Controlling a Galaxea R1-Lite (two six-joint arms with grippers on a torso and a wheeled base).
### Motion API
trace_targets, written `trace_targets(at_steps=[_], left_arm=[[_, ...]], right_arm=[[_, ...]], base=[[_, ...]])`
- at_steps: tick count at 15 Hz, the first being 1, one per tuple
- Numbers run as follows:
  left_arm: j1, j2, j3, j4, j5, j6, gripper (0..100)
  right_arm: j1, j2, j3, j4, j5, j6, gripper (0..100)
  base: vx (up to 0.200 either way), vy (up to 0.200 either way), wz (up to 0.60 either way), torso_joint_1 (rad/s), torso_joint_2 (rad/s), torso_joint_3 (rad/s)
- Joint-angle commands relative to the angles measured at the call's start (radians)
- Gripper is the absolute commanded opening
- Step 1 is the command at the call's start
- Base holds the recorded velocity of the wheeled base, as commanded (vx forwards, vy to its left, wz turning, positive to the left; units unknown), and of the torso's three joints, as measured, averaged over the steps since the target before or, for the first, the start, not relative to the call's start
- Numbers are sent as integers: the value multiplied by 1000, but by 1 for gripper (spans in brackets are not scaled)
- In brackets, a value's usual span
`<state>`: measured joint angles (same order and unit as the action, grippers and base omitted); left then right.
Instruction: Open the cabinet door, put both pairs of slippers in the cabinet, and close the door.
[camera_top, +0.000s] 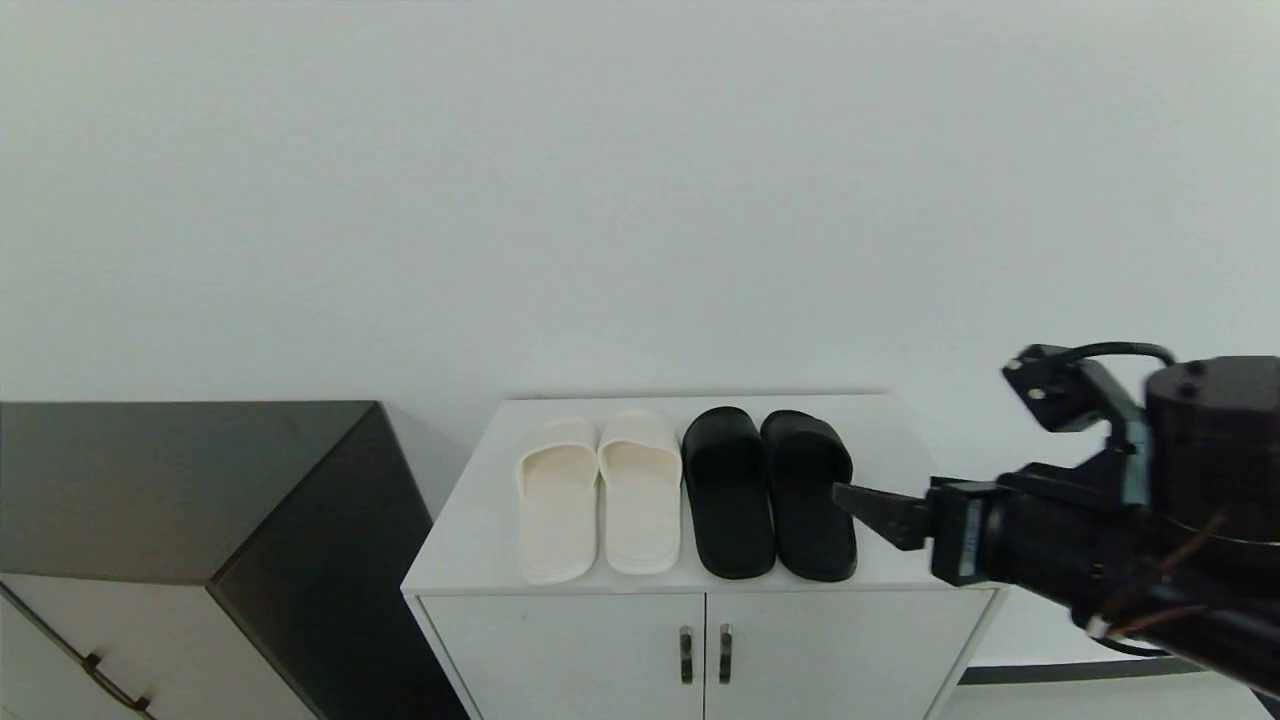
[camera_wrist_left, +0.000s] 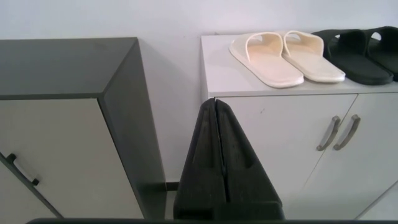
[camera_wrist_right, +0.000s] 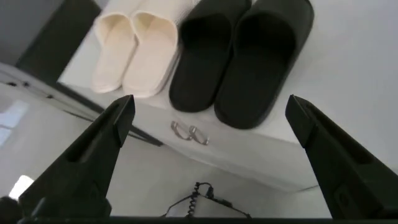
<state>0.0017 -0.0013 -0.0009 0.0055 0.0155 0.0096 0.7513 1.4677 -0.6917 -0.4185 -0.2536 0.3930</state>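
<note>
Slippers on top of the shut cabinet, right gripper spread wide beside them

Slippers of both pairs lie on the flat top of the white cabinet (camera_top: 470, 535), toes toward the wall (camera_top: 640, 200). The cream pair (camera_top: 560, 500) is at 9 o'clock of the black pair (camera_top: 730, 495), and the inner cream and inner black slippers lie just beside each other. All four sit flat, soles down, in one row.

Both cabinet doors are closed. The left door (camera_top: 560, 655) and right door (camera_top: 830, 655) meet at the middle, where two upright metal handles (camera_top: 686, 655) stand side by side, at 6 o'clock of the slippers.

The right gripper (camera_top: 850, 497) hangs at 3 o'clock of the black pair, its dark fingertip against the outer edge of the outermost black slipper in the head view; whether it touches cannot be told. In the right wrist view this gripper (camera_wrist_right: 210, 99) is spread wide and holds nothing, with the black pair (camera_wrist_right: 242, 56), the cream pair (camera_wrist_right: 134, 50) and the handles (camera_wrist_right: 189, 132) seen between its fingers.

The left gripper (camera_wrist_left: 215, 102) has its two fingers pressed flat together on nothing. It is well short of the cabinet (camera_wrist_left: 217, 68), low and toward the cabinet's left front corner.

At 9 o'clock of the white cabinet stands a dark-topped cabinet (camera_top: 180, 480) with a pale front and a dark handle (camera_top: 110, 685).
</note>
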Motion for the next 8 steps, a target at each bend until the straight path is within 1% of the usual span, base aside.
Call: trace_targets(at_steps=[1,2,3,4,6,8], left_arm=[[0,1,1,1,0,0,0],[0,1,1,1,1,-2,0],[0,1,1,1,1,-3,0],[0,1,1,-1,1,-3,0],[0,1,1,1,1,-3,0],[0,1,1,-1,1,-3,0]], right_arm=[[46,310,-186,-36,-113,20,100],[46,372,-226,-59,-164,20,100],[36,459,-296,-85,-260,20,100],[22,505,-325,-89,-315,18,100],[10,573,-370,-97,-381,20,100],[2,615,-404,-102,-409,18,100]], base=[[0,0,0,0,0,0],[0,0,0,0,0,0],[0,0,0,0,0,0],[0,0,0,0,0,0],[0,0,0,0,0,0],[0,0,0,0,0,0]])
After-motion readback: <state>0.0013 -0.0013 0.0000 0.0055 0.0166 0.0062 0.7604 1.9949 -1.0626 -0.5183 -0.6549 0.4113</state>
